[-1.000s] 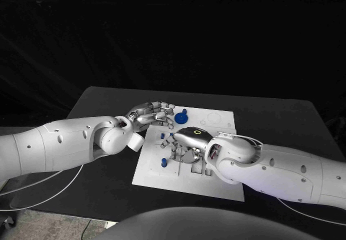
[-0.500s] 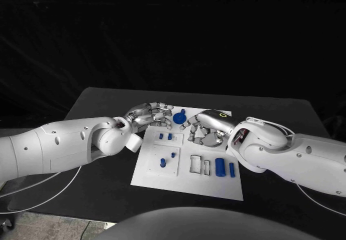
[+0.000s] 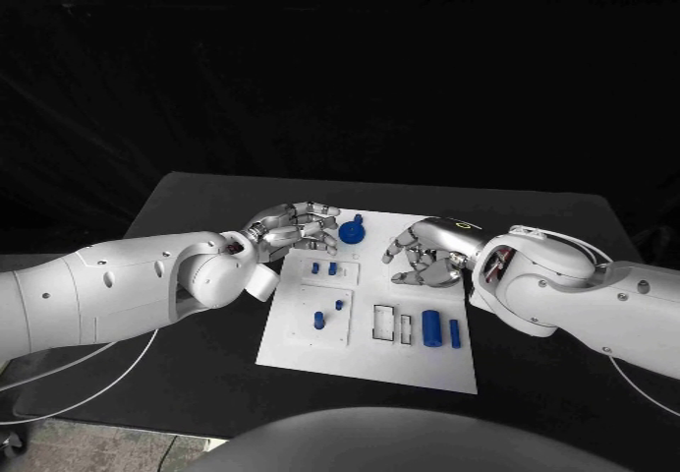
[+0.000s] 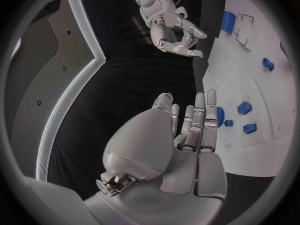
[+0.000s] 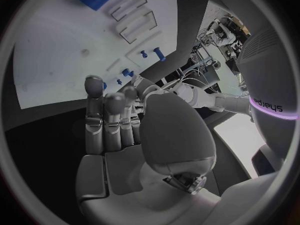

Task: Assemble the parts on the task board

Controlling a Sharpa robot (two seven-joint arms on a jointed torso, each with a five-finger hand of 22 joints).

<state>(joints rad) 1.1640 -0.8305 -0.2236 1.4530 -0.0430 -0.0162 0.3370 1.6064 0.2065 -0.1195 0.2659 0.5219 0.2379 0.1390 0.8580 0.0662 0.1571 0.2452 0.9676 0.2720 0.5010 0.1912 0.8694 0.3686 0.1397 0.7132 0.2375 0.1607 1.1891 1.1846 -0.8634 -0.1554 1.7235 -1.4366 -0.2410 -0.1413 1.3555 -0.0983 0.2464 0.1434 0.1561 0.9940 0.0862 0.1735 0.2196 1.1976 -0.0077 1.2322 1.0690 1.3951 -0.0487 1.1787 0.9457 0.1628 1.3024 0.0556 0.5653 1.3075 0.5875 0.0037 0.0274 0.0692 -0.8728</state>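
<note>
Right hand (image 3: 421, 256) has lifted off the task board's near middle and swung toward its far right corner; left hand (image 3: 291, 228) unchanged.

Right hand hovers over the task board (image 3: 371, 356), fingers loosely curled, holding nothing. Left hand at the far left corner, fingers extended close together, empty, beside a round blue part (image 3: 352, 232). Small blue parts (image 3: 319, 319) lie along the left side; two blue bars (image 3: 432, 328) near the right edge.

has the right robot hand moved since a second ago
Yes. The right robot hand has drawn back off the task board's middle toward the board's far right edge, uncovering the blue parts.
</note>
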